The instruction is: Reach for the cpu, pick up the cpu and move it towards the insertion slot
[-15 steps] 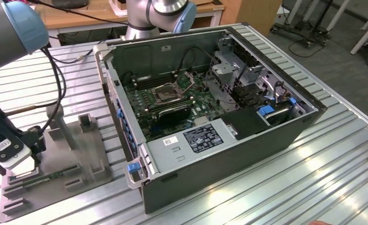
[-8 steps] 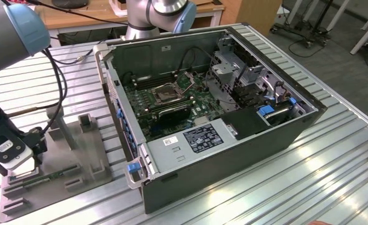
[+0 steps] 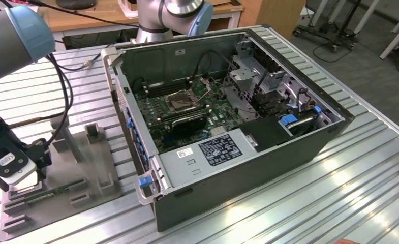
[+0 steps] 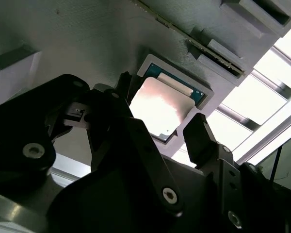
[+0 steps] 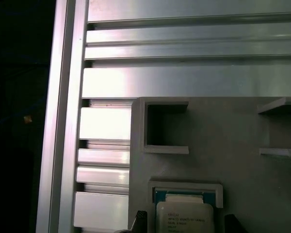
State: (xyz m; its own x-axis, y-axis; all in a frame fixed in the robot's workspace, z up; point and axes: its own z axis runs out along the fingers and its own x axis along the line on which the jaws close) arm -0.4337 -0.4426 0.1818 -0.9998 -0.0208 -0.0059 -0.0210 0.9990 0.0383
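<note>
slatted aluminium table | open black computer tower | grey plastic tray, exterior view's left | black gripper over tray, fingers spread | silver-framed square insertion slot inside tower | flat silver square cpu in tray recess, between fingertips

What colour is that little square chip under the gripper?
The cpu is shiny silver on top with a teal-green border, clearest in the second wrist view.

Silver cpu, perhaps teal-edged; grey tray
</note>
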